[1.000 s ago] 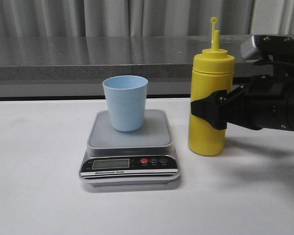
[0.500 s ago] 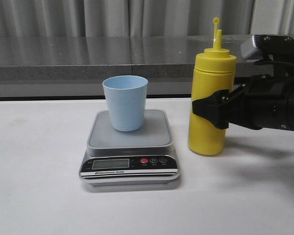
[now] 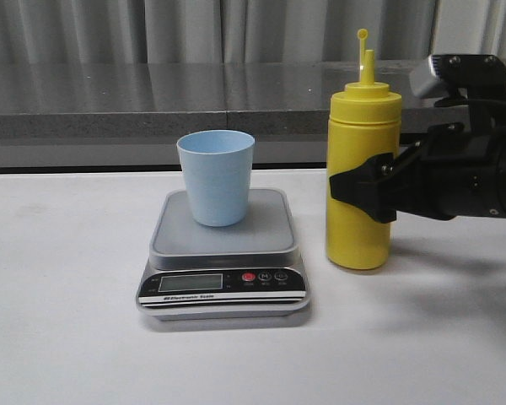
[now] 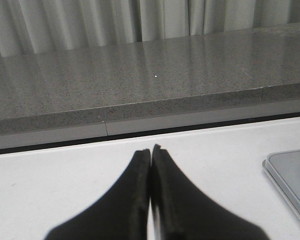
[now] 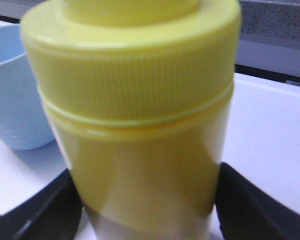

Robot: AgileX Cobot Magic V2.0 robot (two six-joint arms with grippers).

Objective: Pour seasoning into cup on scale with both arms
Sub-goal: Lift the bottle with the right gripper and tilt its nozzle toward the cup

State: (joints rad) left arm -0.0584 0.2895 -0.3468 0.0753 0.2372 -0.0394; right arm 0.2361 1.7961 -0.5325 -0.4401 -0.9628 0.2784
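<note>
The yellow seasoning bottle [image 3: 363, 143] stands upright on the table just right of the scale [image 3: 223, 245]. My right gripper [image 3: 358, 192] reaches in from the right and is shut on the bottle's middle; in the right wrist view the fingers [image 5: 35, 210] press both sides of the bottle [image 5: 140, 100]. The pale blue cup [image 3: 216, 177] stands upright on the scale's platform, and the cup [image 5: 10, 90] also shows past the bottle. My left gripper [image 4: 151, 152] is shut on nothing, well above the table to the left of the scale [image 4: 290, 175]. It is outside the front view.
A grey stone ledge [image 3: 152, 101] with curtains behind it runs along the back of the white table [image 3: 67, 321]. The scale's black panel with display and red button [image 3: 248, 277] faces the front.
The bottle rocked in my right gripper: its nozzle leaned a little right, then swung back left, and it now stands straighter. Cup, scale and left gripper have not moved.
</note>
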